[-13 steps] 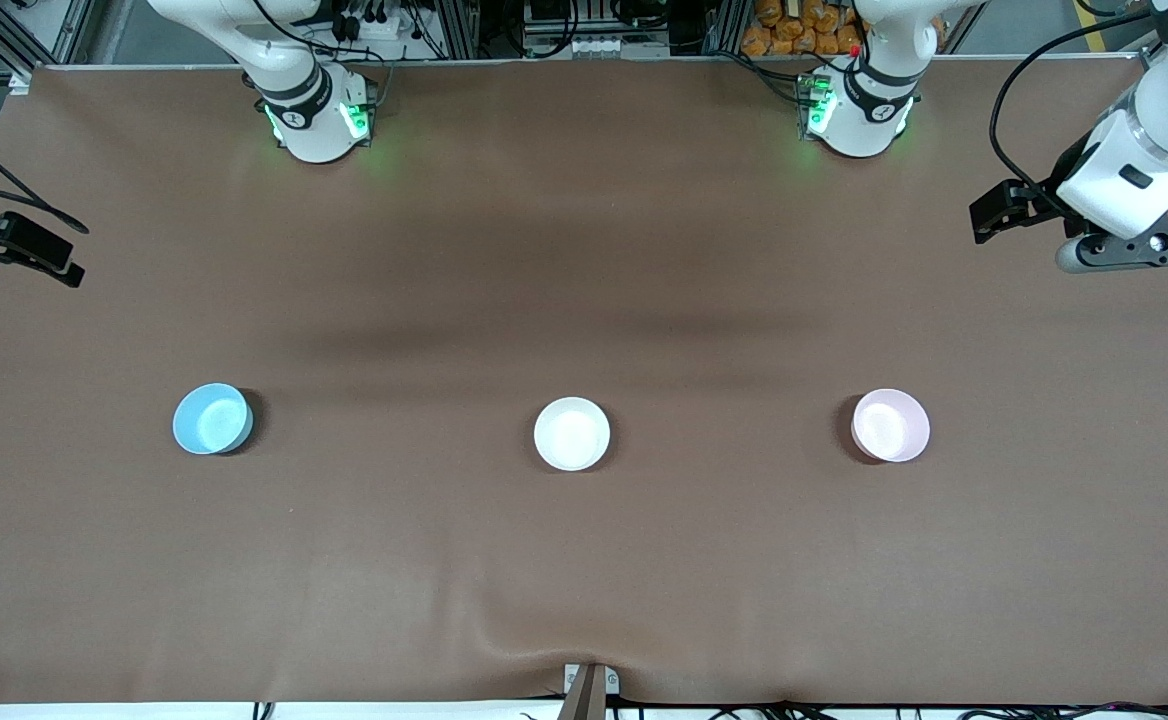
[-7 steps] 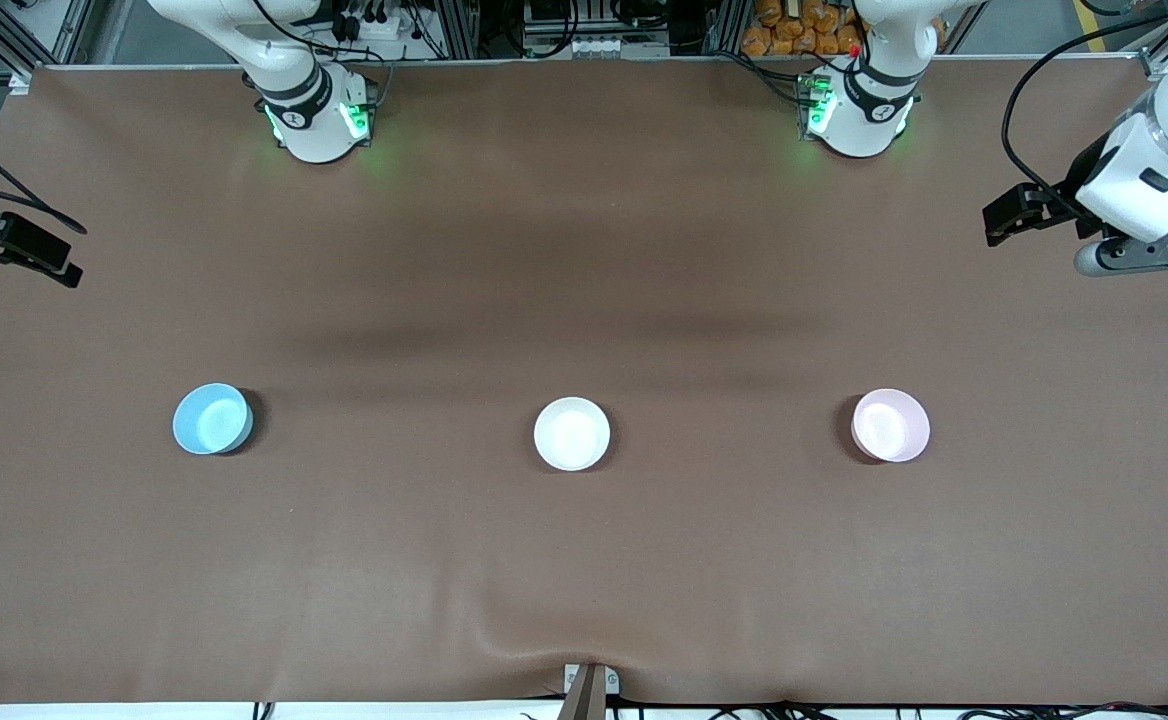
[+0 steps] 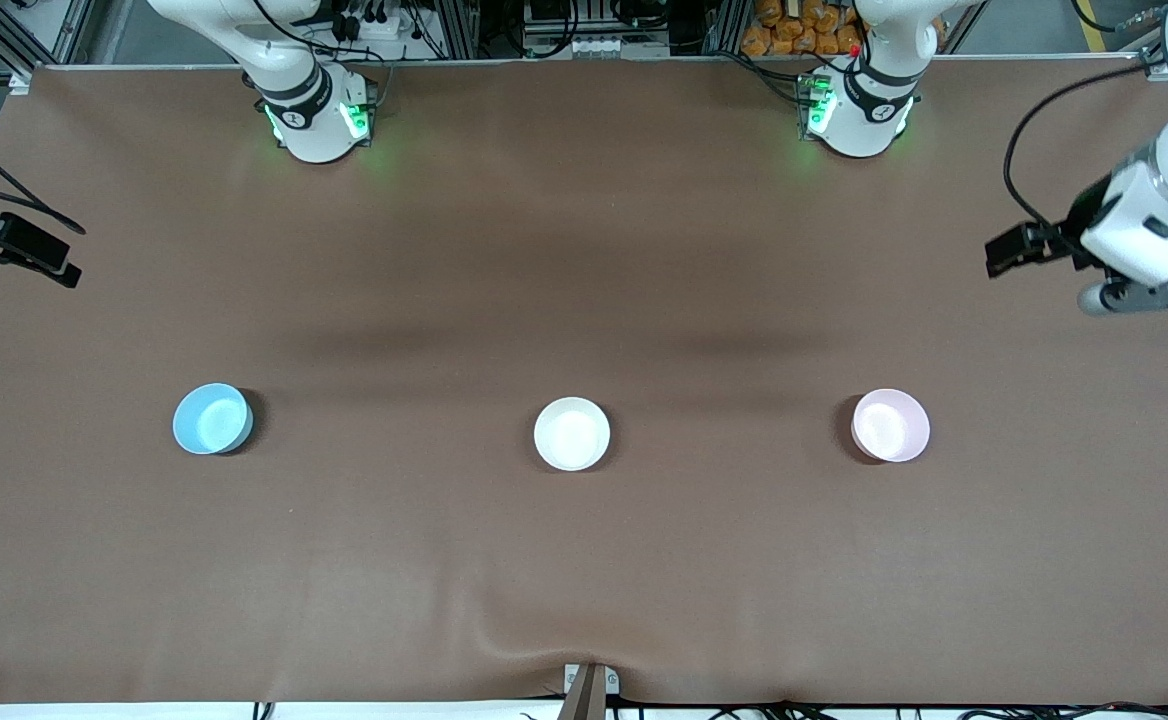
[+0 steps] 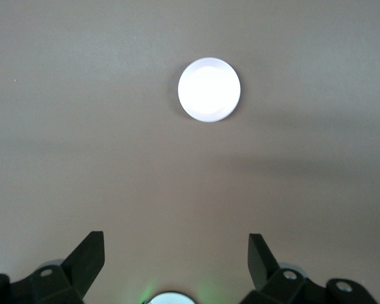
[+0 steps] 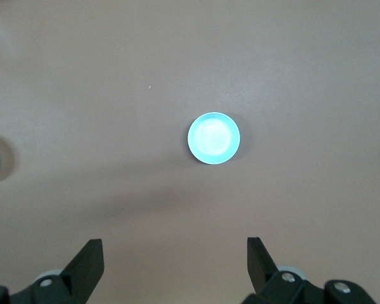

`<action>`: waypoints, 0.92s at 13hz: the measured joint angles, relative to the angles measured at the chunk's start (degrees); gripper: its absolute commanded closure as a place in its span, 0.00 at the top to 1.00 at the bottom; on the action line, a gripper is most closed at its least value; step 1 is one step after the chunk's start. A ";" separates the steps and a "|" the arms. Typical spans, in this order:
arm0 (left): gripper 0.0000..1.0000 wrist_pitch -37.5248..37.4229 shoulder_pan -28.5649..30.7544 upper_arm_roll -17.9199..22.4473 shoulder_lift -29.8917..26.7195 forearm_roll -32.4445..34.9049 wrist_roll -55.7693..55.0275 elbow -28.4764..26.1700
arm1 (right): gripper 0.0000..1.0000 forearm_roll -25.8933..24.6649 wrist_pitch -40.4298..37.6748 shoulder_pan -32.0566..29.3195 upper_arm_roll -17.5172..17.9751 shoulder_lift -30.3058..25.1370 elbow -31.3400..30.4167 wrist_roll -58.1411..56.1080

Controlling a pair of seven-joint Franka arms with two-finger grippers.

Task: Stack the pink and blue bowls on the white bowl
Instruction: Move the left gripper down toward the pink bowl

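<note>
Pink bowl (image 3: 890,425), white bowl (image 3: 571,433), blue bowl (image 3: 211,418) (well apart)

no readable text, labels, brands, numbers or signs on anything

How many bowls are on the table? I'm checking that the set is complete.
3, in a row: the blue bowl toward the right arm's end, the white bowl in the middle, the pink bowl toward the left arm's end. None looks hidden.
</note>
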 measured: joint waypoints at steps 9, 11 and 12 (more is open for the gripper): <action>1.00 12.29 4.59 0.17 13.75 0.00 0.08 -2.46 | 1.00 0.00 0.37 0.00 0.00 0.00 -0.05 0.00; 1.00 15.10 4.97 0.16 16.93 0.00 0.09 -2.47 | 1.00 0.00 0.44 0.00 0.01 0.01 -0.07 0.00; 1.00 16.37 4.96 0.15 18.36 0.00 0.09 -2.47 | 1.00 0.00 0.45 0.00 0.01 0.01 -0.08 0.00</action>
